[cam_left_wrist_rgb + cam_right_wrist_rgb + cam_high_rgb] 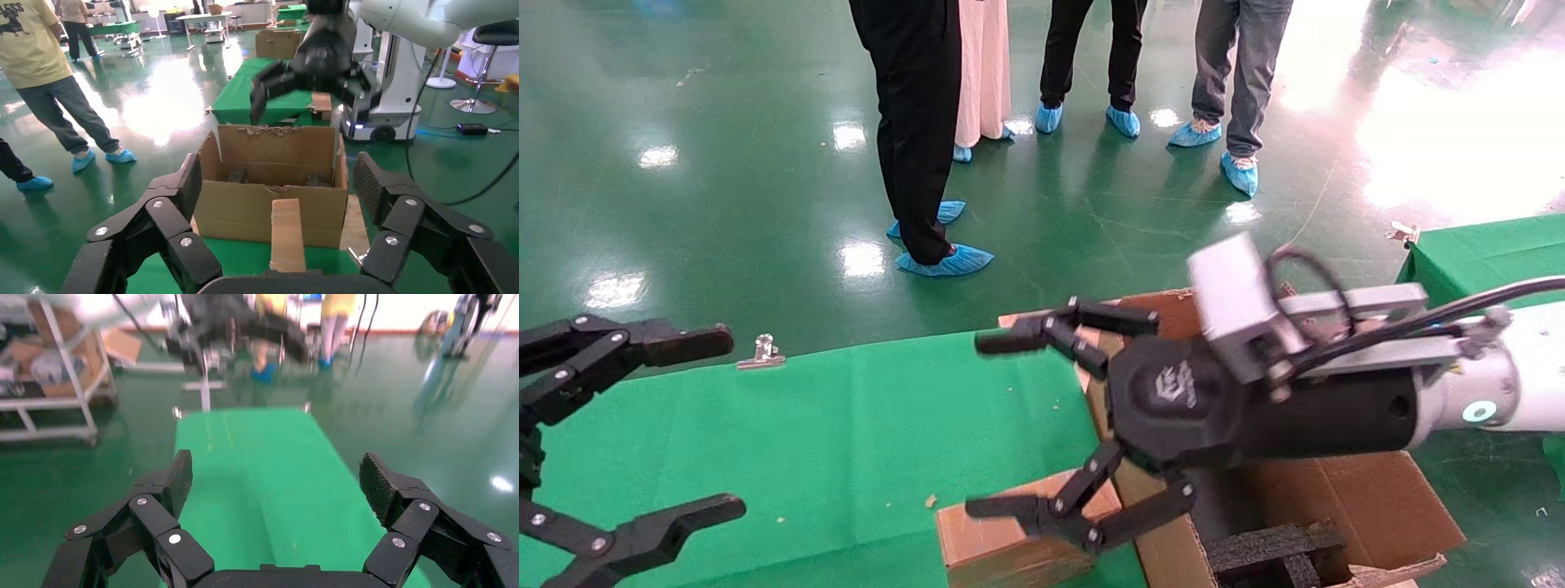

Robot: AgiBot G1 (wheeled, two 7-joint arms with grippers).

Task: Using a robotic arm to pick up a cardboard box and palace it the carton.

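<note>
1. Brown and worn, the cardboard box [1001, 539] lies flat on the green tabletop [829, 441], just beside the carton's near wall on the side toward the left arm.
2. In the left wrist view the cardboard box [286, 236] shows as a narrow strip with one end touching or nearly touching the carton [275, 190]; which of the two cannot be told.
3. The carton [1377, 506] stands open beside the tabletop's edge, its flaps torn, with black foam blocks [1271, 547] inside.
4. The robotic arm [1500, 384], the robot's right one, reaches in over the carton; its right gripper [1001, 425] hangs above the cardboard box with the jaws spread wide, holding nothing.
5. One lower fingertip [993, 508] shows in front of the cardboard box's top face; it is well clear of the box.
6. The right wrist view shows the right gripper [275, 478] spread over bare green cloth.
7. The left gripper [723, 420] waits well apart from the carton, at the left side of the tabletop, jaws spread and empty.
8. A metal binder clip [762, 351] sits on the tabletop's far edge, well away from the carton.
9. Beyond the carton, several people in blue shoe covers [944, 261] stand on the glossy green floor [723, 163].
</note>
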